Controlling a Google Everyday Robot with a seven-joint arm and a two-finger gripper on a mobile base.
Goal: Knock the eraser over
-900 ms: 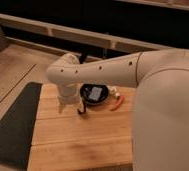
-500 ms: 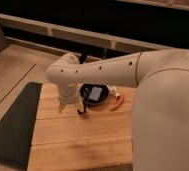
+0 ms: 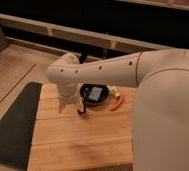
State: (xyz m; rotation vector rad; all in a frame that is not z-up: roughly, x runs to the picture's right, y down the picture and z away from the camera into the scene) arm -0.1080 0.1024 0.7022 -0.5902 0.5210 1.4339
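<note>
My gripper (image 3: 71,106) hangs from the white wrist, well above the wooden table (image 3: 83,145), just left of and in front of the round black bowl (image 3: 96,95). A small narrow dark upright shape (image 3: 81,108) stands right at the gripper's right side, against the bowl's front rim. It looks like the eraser, but I cannot tell it apart from the gripper's own parts. A pale patch (image 3: 95,92) lies inside the bowl. A thin red chili pepper (image 3: 117,103) lies right of the bowl.
My large white arm (image 3: 153,85) fills the right side and hides the table there. A dark mat (image 3: 13,125) lies on the floor to the left. A dark bench or shelf with a pale rail (image 3: 78,36) runs along the back.
</note>
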